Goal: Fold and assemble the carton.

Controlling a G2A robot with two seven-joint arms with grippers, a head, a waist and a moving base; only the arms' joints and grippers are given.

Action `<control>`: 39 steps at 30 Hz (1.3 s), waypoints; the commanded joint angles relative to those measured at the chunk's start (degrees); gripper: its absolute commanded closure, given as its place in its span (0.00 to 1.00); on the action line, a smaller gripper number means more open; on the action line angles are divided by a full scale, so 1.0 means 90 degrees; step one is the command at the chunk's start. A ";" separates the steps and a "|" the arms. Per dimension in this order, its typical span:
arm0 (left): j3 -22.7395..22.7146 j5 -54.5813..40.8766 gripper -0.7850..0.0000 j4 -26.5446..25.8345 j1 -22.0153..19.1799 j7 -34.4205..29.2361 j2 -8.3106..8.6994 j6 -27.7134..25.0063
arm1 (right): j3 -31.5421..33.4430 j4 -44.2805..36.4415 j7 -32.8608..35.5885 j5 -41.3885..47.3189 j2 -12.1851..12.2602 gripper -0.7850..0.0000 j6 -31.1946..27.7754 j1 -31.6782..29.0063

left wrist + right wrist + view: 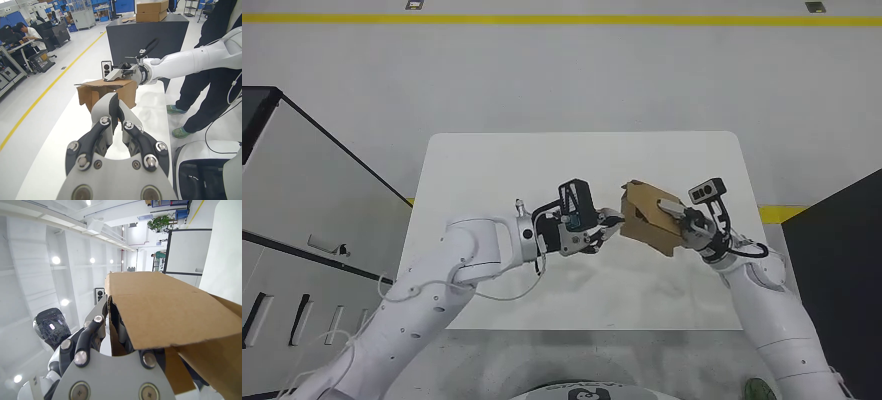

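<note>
Right gripper (110,79) clamps the brown cardboard carton (647,215) over the white desk (542,170); left gripper (114,102), fingers together, just beside the carton.

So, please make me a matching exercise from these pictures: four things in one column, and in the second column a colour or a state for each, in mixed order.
Things:
1. carton
2. right gripper
3. table
4. floor line

Descriptions:
A. yellow
B. shut on a carton wall
C. brown
D. white surface under both arms

Pairs: 1-C, 2-B, 3-D, 4-A.
</note>
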 commanded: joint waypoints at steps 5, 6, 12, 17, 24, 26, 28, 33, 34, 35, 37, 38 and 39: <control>0.0217 -0.0007 1.00 0.0101 -0.0108 0.0035 -0.0055 -0.0016 | -0.0045 -0.0075 0.0112 0.0027 -0.0012 1.00 -0.0004 -0.0035; 0.0244 -0.0005 1.00 0.0113 -0.0126 0.0038 -0.0063 -0.0016 | -0.0048 -0.0090 0.0136 0.0054 -0.0015 1.00 -0.0015 -0.0045; 0.0341 -0.0035 1.00 0.0147 -0.0180 0.0018 -0.0095 -0.0034 | -0.0046 -0.0175 0.0260 0.0151 -0.0025 1.00 -0.0072 -0.0113; 0.0398 -0.0092 1.00 0.0174 -0.0210 0.0027 -0.0116 -0.0064 | -0.0047 -0.0239 0.0344 0.0244 -0.0035 1.00 -0.0104 -0.0161; 0.0428 -0.0148 1.00 0.0194 -0.0233 0.0080 -0.0137 -0.0119 | -0.0054 -0.0311 0.0408 0.0355 -0.0051 1.00 -0.0116 -0.0185; 0.0438 -0.0168 1.00 0.0203 -0.0238 0.0092 -0.0142 -0.0143 | -0.0060 -0.0324 0.0426 0.0370 -0.0056 1.00 -0.0122 -0.0186; 0.0444 -0.0183 1.00 0.0216 -0.0244 0.0103 -0.0147 -0.0162 | -0.0072 -0.0334 0.0439 0.0379 -0.0061 1.00 -0.0116 -0.0186; 0.0452 -0.0213 1.00 0.0246 -0.0264 0.0126 -0.0159 -0.0203 | -0.0104 -0.0348 0.0460 0.0378 -0.0072 1.00 -0.0089 -0.0181; 0.0429 -0.0199 1.00 0.0251 -0.0269 0.0120 -0.0157 -0.0187 | -0.0104 -0.0346 0.0460 0.0376 -0.0074 1.00 -0.0089 -0.0181; 0.0396 -0.0189 1.00 0.0247 -0.0266 0.0124 -0.0154 -0.0168 | -0.0099 -0.0340 0.0453 0.0378 -0.0075 1.00 -0.0093 -0.0179; 0.0320 -0.0160 1.00 0.0232 -0.0240 0.0111 -0.0142 -0.0137 | -0.0080 -0.0325 0.0454 0.0368 -0.0074 1.00 -0.0087 -0.0171; 0.0279 -0.0151 1.00 0.0216 -0.0220 0.0108 -0.0134 -0.0127 | -0.0068 -0.0319 0.0455 0.0369 -0.0074 1.00 -0.0083 -0.0168; 0.0236 -0.0137 1.00 0.0205 -0.0197 0.0101 -0.0126 -0.0123 | -0.0056 -0.0312 0.0459 0.0373 -0.0073 1.00 -0.0078 -0.0166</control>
